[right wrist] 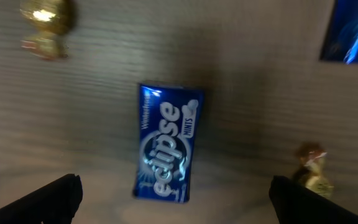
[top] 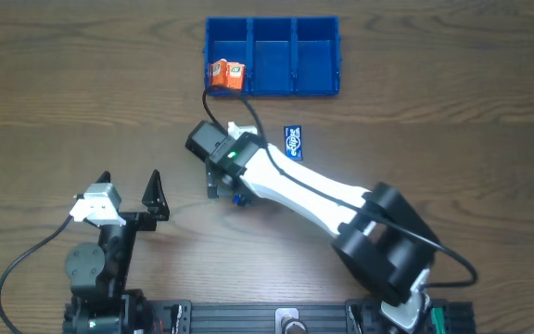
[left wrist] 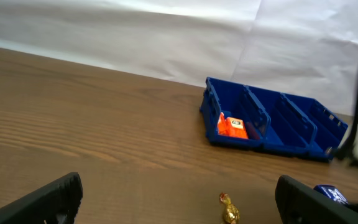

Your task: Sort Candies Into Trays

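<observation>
The top camera hangs above the table (top: 54, 111) and looks straight down. It is far enough off to take in the left arm (top: 109, 250) and the right arm (top: 313, 199), based along the lower edge, and the blue tray (top: 334, 56) at the far side. The left arm's wrist camera sits low, close to the tabletop. It faces nearly level across the wood toward the tray and a white backdrop (left wrist: 135, 31) behind it. The right arm's wrist camera points steeply down from close above the table, with a blue mint packet (right wrist: 166, 152) at mid-picture. The top and left wrist views share the tray and the orange candies (top: 227, 76) in its end compartment.
</observation>
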You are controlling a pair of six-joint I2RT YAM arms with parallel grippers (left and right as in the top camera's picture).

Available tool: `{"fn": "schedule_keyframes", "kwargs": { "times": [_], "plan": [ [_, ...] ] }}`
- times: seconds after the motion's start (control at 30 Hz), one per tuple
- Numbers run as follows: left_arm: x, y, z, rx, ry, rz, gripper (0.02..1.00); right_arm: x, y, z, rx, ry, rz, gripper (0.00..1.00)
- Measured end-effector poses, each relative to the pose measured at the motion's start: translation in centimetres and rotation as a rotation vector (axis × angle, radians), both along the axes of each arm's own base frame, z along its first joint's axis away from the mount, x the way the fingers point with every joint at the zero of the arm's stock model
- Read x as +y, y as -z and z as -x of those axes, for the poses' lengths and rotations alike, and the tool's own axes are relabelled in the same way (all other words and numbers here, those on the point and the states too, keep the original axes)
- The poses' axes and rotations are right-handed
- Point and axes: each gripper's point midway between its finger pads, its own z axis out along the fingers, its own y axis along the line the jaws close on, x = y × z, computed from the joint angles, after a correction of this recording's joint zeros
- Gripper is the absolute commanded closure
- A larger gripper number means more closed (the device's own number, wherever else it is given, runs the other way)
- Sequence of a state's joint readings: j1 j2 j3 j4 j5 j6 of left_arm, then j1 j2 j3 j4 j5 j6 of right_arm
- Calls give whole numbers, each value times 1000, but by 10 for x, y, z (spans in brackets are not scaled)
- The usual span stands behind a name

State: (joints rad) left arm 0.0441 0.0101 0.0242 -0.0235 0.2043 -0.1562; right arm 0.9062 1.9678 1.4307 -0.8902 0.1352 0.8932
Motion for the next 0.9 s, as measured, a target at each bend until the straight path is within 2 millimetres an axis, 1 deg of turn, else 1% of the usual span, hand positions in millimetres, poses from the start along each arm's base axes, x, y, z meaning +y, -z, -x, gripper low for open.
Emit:
{"fn": "schedule_keyframes", "kwargs": {
  "times": [0.03,0.1,0.27,0.43,0.57,0.63,0.9],
  "plan": [
    [0,0,0,0,0,0,23,-1,9,2,12,24,15,3],
    [0,0,0,0,0,0,20,-3,20,3,23,54,38,3],
    [0,0,0,0,0,0,20,0,32,-2,14,90,36,5],
    [0,0,0,0,0,0,20,3,36,-4,8,102,28,112],
    [0,0,0,0,0,0,20,3,36,-4,7,108,29,286],
    [0,0,0,0,0,0,20,3,37,-4,8,114,30,347],
    [0,0,0,0,0,0,20,6,36,-7,-3,108,17,415]
  ]
}}
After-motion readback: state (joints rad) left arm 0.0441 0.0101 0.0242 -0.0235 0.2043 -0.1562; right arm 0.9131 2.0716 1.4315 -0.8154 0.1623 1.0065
